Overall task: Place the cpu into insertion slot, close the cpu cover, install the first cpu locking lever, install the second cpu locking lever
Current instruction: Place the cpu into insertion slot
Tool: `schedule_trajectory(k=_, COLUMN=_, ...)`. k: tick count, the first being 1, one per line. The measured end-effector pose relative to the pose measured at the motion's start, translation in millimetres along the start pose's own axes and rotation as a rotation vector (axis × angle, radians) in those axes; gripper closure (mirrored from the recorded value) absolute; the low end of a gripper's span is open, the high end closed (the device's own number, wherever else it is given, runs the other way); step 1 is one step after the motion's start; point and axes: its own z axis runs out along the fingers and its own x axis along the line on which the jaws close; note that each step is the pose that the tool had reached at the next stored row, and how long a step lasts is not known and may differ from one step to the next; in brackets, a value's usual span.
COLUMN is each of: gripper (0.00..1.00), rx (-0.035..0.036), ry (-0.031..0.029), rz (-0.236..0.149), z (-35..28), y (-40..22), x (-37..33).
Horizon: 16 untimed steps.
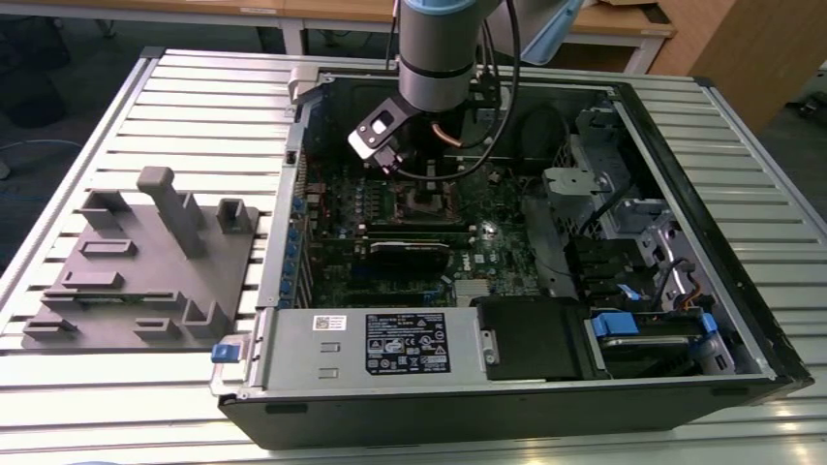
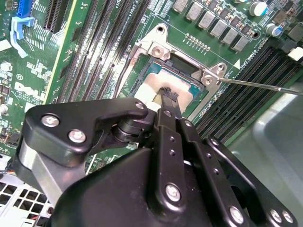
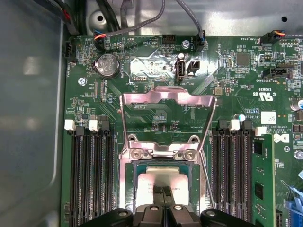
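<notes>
At the exterior view's left, a grey moulded fixture block (image 1: 136, 257) sat on the slatted metal table (image 1: 77, 116). The work was further right, in the upper centre of that frame, inside the open black computer case (image 1: 517, 407).

There the small square silver-tan cpu (image 3: 151, 178) lay in the dark, silver-framed insertion slot (image 3: 127, 184). The thin silvery hinged cpu cover (image 3: 165, 96) stood open beyond it, and a thin wire locking lever (image 2: 255, 85) was swung out to one side.

To my eye, seating the chip was the step in hand. It wanted a light, straight-down touch, with the chip flat and square inside the frame and no sideways drag across the socket.

The black two-fingered gripper (image 3: 163, 190) had its fingers pinched together with no gap I could see. It gripped nothing, and its tips appeared to rest on the cpu's top near the middle.
</notes>
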Motion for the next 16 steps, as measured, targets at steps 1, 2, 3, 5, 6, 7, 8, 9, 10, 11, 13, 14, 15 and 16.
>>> schedule_trajectory(k=1, gripper=0.89, rx=0.0, ry=0.0, rz=0.0, z=0.0, y=0.0, x=0.0)
schedule_trajectory(k=2, gripper=0.89, rx=0.0001, ry=-0.0001, rz=0.0, z=0.4, y=0.0, x=0.0)
schedule_trajectory(k=3, gripper=0.89, rx=0.0003, ry=-0.0007, rz=0.0, z=0.9, y=-0.1, x=-0.1)
schedule_trajectory(k=5, gripper=0.89, rx=0.0004, ry=-0.0008, rz=0.0, z=1.2, y=-0.1, x=-0.2)
schedule_trajectory(k=6, gripper=0.89, rx=0.0002, ry=-0.0005, rz=0.0, z=1.3, y=-0.1, x=-0.1)
schedule_trajectory(k=7, gripper=0.89, rx=0.0, ry=-0.0001, rz=0.0, z=1.5, y=-0.1, x=-0.1)
schedule_trajectory(k=8, gripper=0.89, rx=0.0, ry=-0.0001, rz=0.0, z=1.5, y=-0.1, x=-0.1)
schedule_trajectory(k=9, gripper=0.89, rx=0.0, ry=-0.0001, rz=0.0, z=1.5, y=-0.1, x=-0.1)
schedule_trajectory(k=10, gripper=0.89, rx=0.0, ry=0.0, rz=0.0, z=1.5, y=-0.1, x=-0.1)
schedule_trajectory(k=11, gripper=0.89, rx=-0.0001, ry=0.0001, rz=0.0, z=1.2, y=-0.1, x=-0.1)
schedule_trajectory(k=13, gripper=0.89, rx=-0.0013, ry=0.0019, rz=0.0, z=-0.1, y=0.2, x=0.3)
schedule_trajectory(k=14, gripper=0.89, rx=-0.0017, ry=0.0027, rz=0.0, z=-1.1, y=0.3, x=0.5)
schedule_trajectory(k=15, gripper=0.89, rx=-0.0007, ry=0.001, rz=0.0, z=-3.5, y=0.3, x=0.3)
schedule_trajectory(k=16, gripper=0.89, rx=-0.0002, ry=0.0002, rz=0.0, z=-5.7, y=0.2, x=0.2)
